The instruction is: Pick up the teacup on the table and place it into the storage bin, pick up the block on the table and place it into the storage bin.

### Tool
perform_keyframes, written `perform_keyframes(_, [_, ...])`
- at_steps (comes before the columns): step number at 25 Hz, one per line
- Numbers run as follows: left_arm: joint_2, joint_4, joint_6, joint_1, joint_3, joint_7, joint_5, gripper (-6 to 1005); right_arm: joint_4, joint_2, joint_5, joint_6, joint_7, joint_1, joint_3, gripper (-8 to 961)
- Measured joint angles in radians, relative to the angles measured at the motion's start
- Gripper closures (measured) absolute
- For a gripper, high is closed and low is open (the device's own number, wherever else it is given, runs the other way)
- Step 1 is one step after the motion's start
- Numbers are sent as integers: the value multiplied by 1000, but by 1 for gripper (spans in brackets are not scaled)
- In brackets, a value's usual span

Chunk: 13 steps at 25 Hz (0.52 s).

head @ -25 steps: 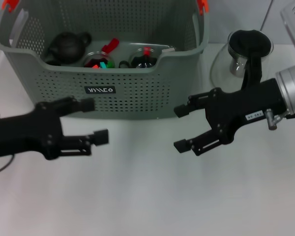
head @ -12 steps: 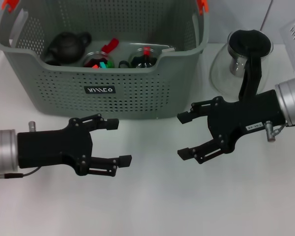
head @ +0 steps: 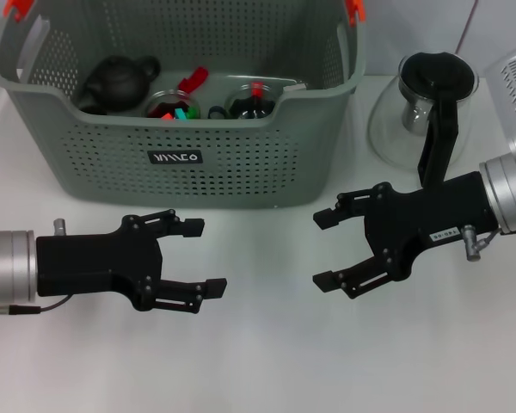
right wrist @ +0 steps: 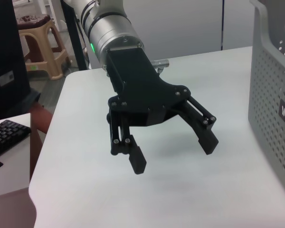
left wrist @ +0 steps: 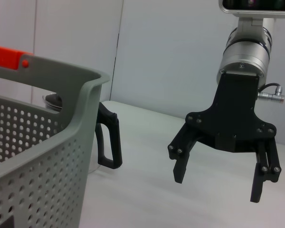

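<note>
The storage bin [head: 181, 129] sits at the far left of the table [head: 267, 361], while the left end effector [head: 198, 258] and right end effector [head: 325, 249], both released and empty, hover just near of it.

Head view: high, looking forward and down on the white table [head: 267, 361], near edge to the storage bin [head: 181, 163] at the far side. Left wrist view: low, near table level, facing across to the right gripper [left wrist: 218, 178], bin corner close by. Right wrist view: low, facing the left gripper [right wrist: 173, 154] opposite. Shared by all three: bin wall and tabletop.
</note>
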Motion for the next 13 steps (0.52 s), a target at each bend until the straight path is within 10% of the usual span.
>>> perform_keyframes(13, [0,10,-21,-20,26,-7,2,49,-7,-14,-21,-21,2,-9,-1,26])
